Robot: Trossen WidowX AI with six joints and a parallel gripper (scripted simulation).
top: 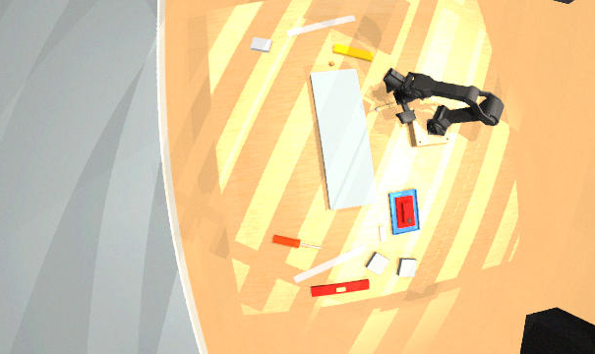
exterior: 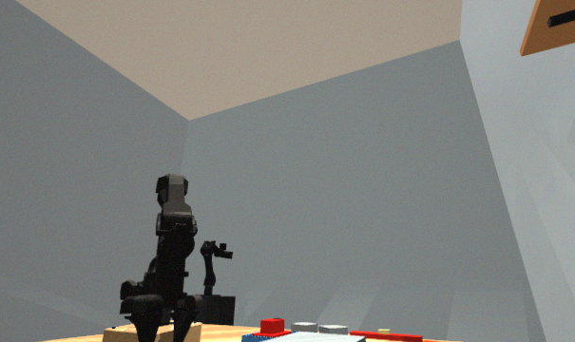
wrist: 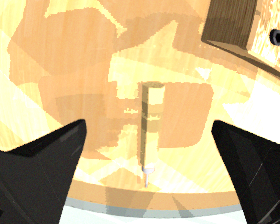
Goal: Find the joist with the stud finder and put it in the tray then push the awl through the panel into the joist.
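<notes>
The awl point(top: 385, 106) point(wrist: 150, 132) lies on the table beside the pale floor panel point(top: 343, 143) point(exterior: 316, 334), its thin metal tip toward the panel. My gripper point(exterior: 164, 333) point(wrist: 152, 125) is open and empty; in the wrist view the awl's handle shows midway between the fingertips, below them. I cannot tell the exact height gap. The arm partly hides the awl's handle end in the top view. The red stud finder point(top: 405, 211) point(exterior: 272, 326) sits inside the blue tray point(top: 391, 218) point(exterior: 251, 338). No hole or joist shows on the panel.
The arm's wooden base point(top: 427, 141) point(wrist: 273, 55) is close by the gripper. A yellow bar point(top: 353, 52) lies beyond the panel's far end. An orange-handled screwdriver point(top: 286, 241), a red level point(top: 327, 289) and pale blocks point(top: 378, 264) point(top: 407, 267) lie past its other end.
</notes>
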